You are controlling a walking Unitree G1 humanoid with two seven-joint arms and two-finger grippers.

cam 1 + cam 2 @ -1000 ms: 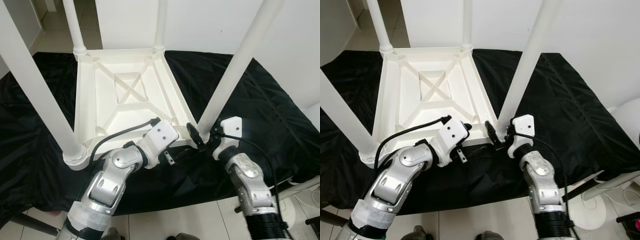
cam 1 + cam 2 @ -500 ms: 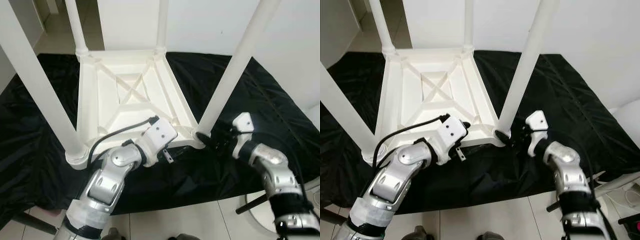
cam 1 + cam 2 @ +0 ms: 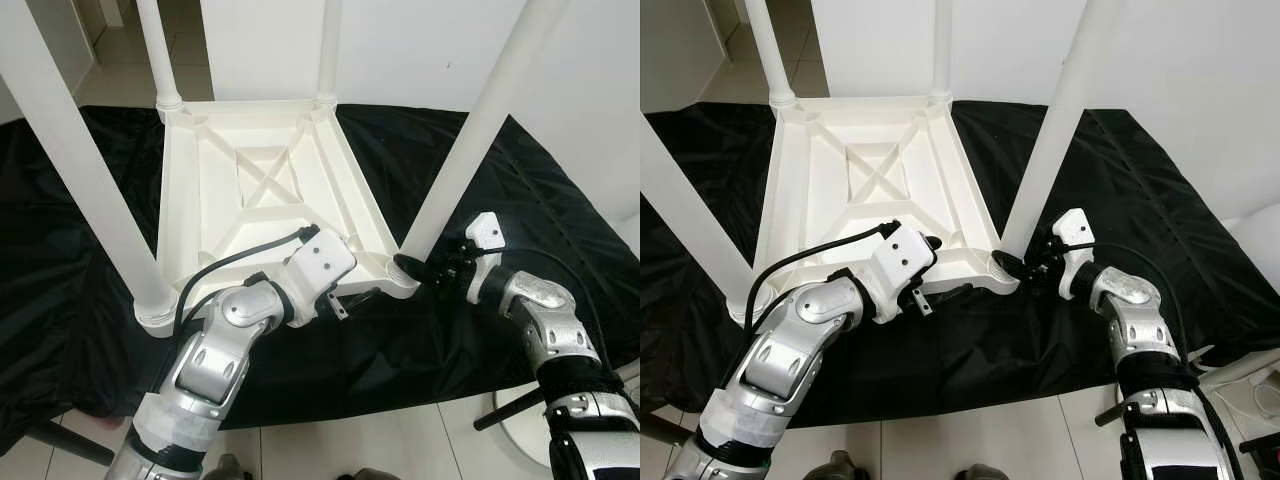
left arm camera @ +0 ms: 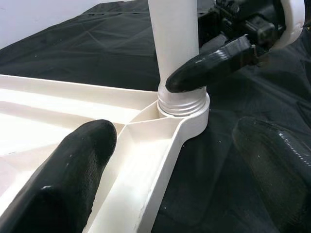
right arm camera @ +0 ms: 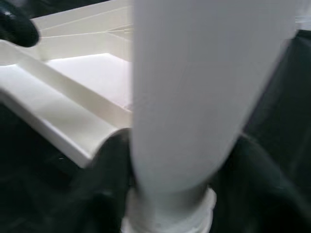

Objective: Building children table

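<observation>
Jaws of right gripper pinch table leg.

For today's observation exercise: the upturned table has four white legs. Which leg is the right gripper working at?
The near-right leg, at the table corner closest to the robot's right arm. The right gripper sits at its threaded base; the other three legs stand untouched.

Bright and evenly lit from overhead in both head views, sharp across the middle. Soft sheen and pale creases on the black cloth; mild glare on the white table underside. Table legs splayed outward by wide-angle stretch toward the corners. Left wrist view crisp in the middle, blurred on the near finger. Right wrist view smeared, out of focus throughout.
</observation>
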